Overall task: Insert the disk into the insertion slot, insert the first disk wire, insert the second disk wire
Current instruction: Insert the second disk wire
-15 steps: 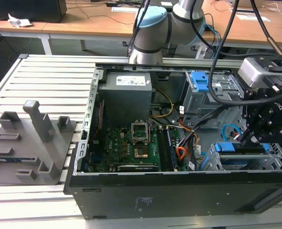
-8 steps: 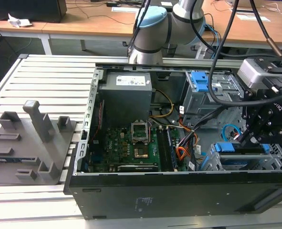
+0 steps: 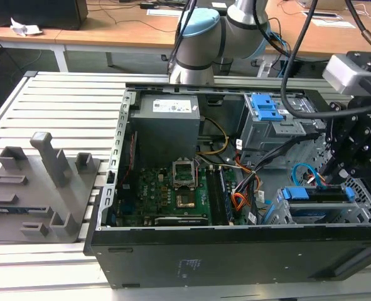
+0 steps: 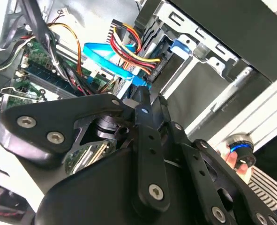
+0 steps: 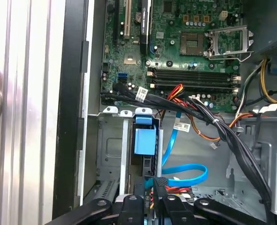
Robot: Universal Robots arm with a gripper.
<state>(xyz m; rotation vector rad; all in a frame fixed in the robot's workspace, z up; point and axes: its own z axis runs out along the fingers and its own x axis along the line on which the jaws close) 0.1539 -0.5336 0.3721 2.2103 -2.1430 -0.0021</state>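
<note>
The disk point(image 3: 317, 194), in its bright blue carrier point(image 5: 144, 139), sits inside the grey insertion slot point(image 3: 284, 216) at the case's front corner, on the exterior view's right. My black gripper point(image 3: 336, 175) hangs just above the disk's rear edge. In the first wrist view its fingertips point(image 5: 150, 185) stand close together on the end of the second disk wire point(image 5: 187, 171), a light blue flat cable looped behind the disk. The first disk wire point(image 4: 129, 47), red, yellow and black leads, runs to a black plug at the disk's back, beside the gripper point(image 4: 143, 96).
The taller cage with blue latches point(image 3: 267, 110) stands behind the slot. Black and orange cable bundles point(image 5: 213, 124) cross between the motherboard point(image 5: 185, 42) and the bay. A person's fingers point(image 4: 236, 161) hold a round black knob outside the case wall. A grey fixture point(image 3: 41, 182) lies on the exterior view's left.
</note>
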